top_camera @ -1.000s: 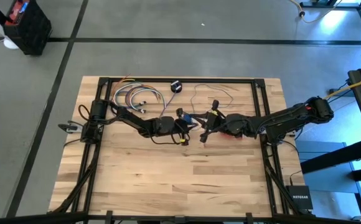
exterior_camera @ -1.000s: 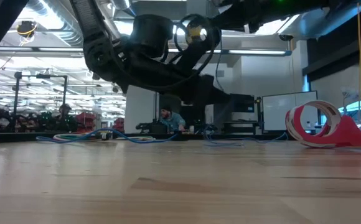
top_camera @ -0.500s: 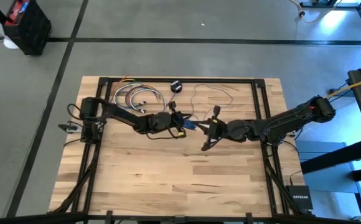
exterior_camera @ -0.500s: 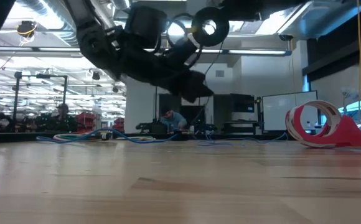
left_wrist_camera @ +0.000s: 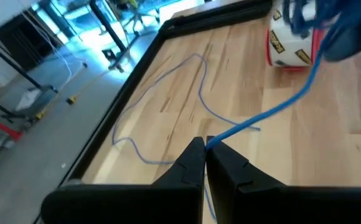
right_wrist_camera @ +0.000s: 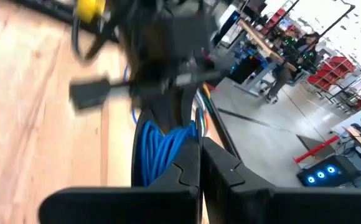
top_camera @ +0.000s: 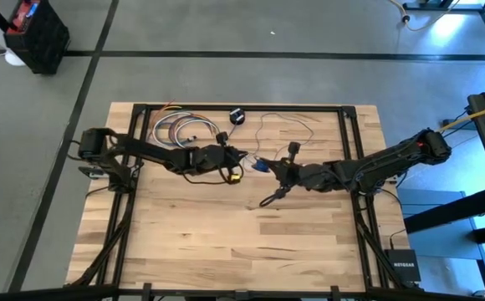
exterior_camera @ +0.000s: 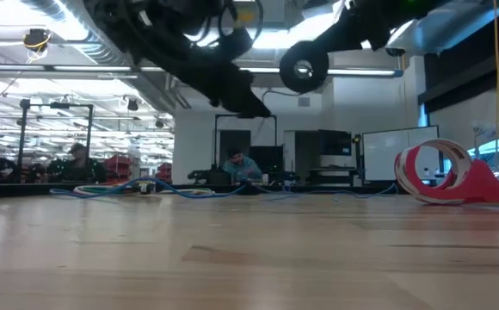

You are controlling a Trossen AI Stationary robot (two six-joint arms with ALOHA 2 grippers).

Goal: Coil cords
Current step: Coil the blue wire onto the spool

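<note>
A thin blue cord (left_wrist_camera: 168,93) lies in loose loops on the wooden table's far part (top_camera: 284,125), near a small black puck (top_camera: 237,116). Both grippers hover above the table's middle, facing each other, tips close together. My left gripper (left_wrist_camera: 204,144) (top_camera: 244,159) is shut on a stretch of the cord. My right gripper (right_wrist_camera: 199,146) (top_camera: 263,165) is shut on a small coil of the same blue cord (right_wrist_camera: 162,146). That coil also shows in the left wrist view (left_wrist_camera: 299,15). My left gripper pinches a single strand of the blue cord (left_wrist_camera: 221,135) between its fingertips, coming slanting down from the table's left. The strand runs up clear of the table to the coil. My right gripper holds several loops of the blue coil (right_wrist_camera: 168,134), lifted clear of the table. Its fingers come from the table's right, nearly level. The fingers hide exactly where the loops sit between them.
A red-and-white tape dispenser (exterior_camera: 443,172) (left_wrist_camera: 292,46) stands on the table under my right arm. Several coiled cords (top_camera: 184,130) lie at the far left. A black frame (top_camera: 251,107) borders the table. The near half of the wood (top_camera: 242,242) is bare.
My left gripper has risen and drawn back a little toward the table's far left, tipping nearer to level, with the strand still between its fingers. My right gripper has rolled at the wrist and stayed about in place, still holding the coil.
</note>
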